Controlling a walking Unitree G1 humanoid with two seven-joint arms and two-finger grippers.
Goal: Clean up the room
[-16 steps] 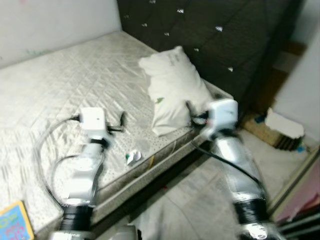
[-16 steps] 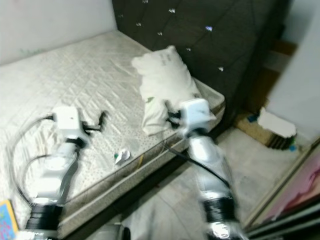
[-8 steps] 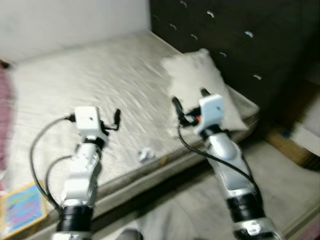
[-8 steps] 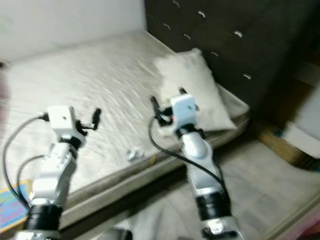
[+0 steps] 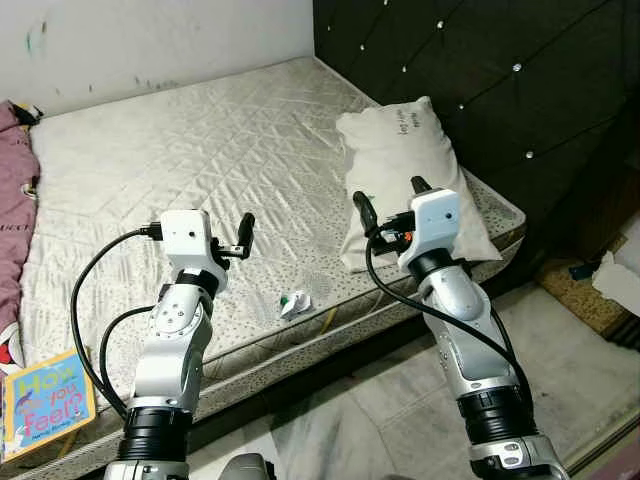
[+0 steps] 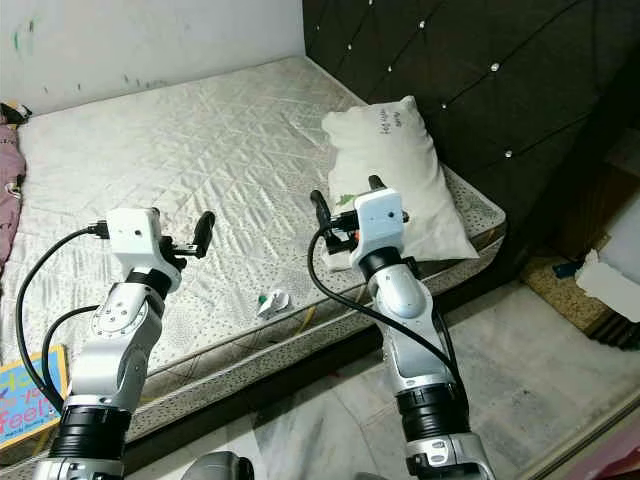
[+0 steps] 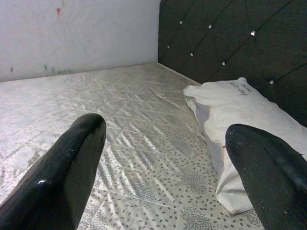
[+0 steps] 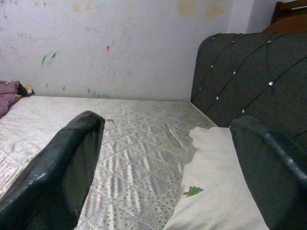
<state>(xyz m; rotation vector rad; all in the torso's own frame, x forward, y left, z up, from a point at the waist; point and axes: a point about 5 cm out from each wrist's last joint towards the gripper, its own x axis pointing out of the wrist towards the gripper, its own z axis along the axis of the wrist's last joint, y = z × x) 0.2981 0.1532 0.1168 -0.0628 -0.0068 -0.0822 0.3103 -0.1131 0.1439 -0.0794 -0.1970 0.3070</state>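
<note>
A robot stands at the edge of a bare bed [image 5: 200,150], both arms raised over the quilted mattress. The left claw [image 5: 243,238] hangs above the mattress with fingers spread and nothing between them; the right claw [image 5: 390,205] is likewise spread wide and empty, held just in front of the pillow [image 5: 405,160]. The pillow lies at the bed's 2 o'clock corner, against the dark tufted headboard [image 5: 480,70]. A crumpled paper [image 5: 295,303] (white with a touch of green) sits near the bed's front edge, between the two arms and below both claws, touching neither. At 9 o'clock, a maroon cloth [image 5: 12,190] is heaped on the mattress's far side. A book [image 5: 40,400] rests at 7 o'clock, near the left arm's elbow.
</note>
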